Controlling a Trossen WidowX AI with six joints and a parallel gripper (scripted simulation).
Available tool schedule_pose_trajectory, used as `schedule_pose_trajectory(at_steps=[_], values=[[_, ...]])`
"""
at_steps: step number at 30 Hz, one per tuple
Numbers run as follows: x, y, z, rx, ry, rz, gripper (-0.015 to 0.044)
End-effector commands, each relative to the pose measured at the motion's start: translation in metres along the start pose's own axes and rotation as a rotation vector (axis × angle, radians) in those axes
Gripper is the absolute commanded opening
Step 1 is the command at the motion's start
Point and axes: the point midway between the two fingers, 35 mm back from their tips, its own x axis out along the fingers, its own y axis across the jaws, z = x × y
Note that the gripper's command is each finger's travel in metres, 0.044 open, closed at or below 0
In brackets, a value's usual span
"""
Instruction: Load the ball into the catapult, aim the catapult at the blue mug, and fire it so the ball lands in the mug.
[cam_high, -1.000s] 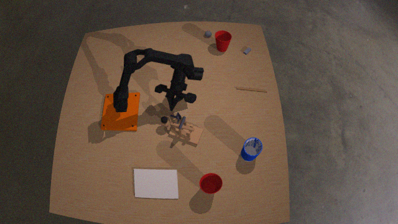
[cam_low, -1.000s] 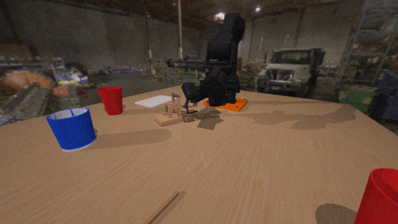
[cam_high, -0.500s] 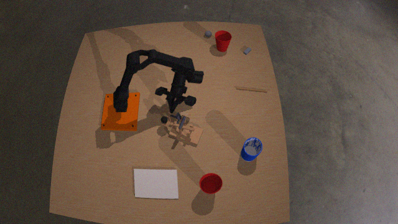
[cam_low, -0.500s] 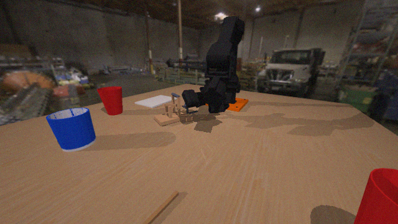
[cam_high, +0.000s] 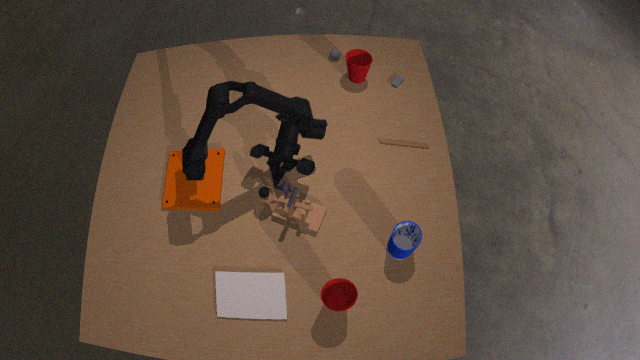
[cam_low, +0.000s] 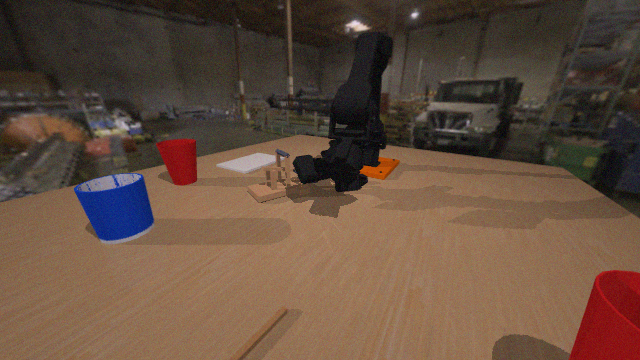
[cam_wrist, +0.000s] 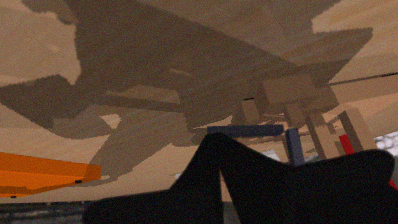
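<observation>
The wooden catapult (cam_high: 316, 218) (cam_low: 265, 194) (cam_wrist: 356, 129) stands mid-table, its flat base end towards the blue mug's side. A black ball (cam_high: 264, 192) shows at the catapult's rear end in the top view; it is hidden in the other views. My gripper (cam_high: 276, 184) (cam_wrist: 213, 140) is shut and empty, pointing down beside the catapult's rear, just right of the ball in the top view. Its tips overlap a blue-grey bar (cam_wrist: 245, 131) in the wrist view; contact cannot be told. The blue mug (cam_high: 400, 250) (cam_low: 117, 210) stands upright, with no ball visible inside.
One red cup (cam_high: 339, 295) (cam_low: 182, 162) stands near the white panel (cam_high: 251, 296) (cam_low: 246, 163). Another red cup (cam_high: 358, 67) (cam_low: 610, 320) stands by a grey ball (cam_high: 334, 54) and a small grey block (cam_high: 398, 81). A wooden stick (cam_high: 404, 144) (cam_low: 261, 335) lies flat. The orange base plate (cam_high: 210, 192) carries the arm.
</observation>
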Motion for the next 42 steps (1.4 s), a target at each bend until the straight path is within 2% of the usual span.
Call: schedule_pose_trajectory(at_steps=[1, 5, 12, 16, 17, 33, 42], values=[[0.014, 0.004, 0.011, -0.009, 0.009, 0.006, 0.0], [0.011, 0.003, 0.01, -0.011, 0.007, 0.002, 0.0], [-0.098, 0.0, -0.027, -0.098, -0.075, -0.129, 0.0], [-0.115, 0.003, -0.035, -0.113, -0.088, -0.149, 0.0], [-0.099, -0.001, -0.026, -0.088, -0.079, -0.139, 0.0026], [-0.093, -0.052, -0.028, 0.314, -0.314, -0.082, 0.044], [-0.094, -0.093, -0.035, 0.569, -0.478, -0.058, 0.044]])
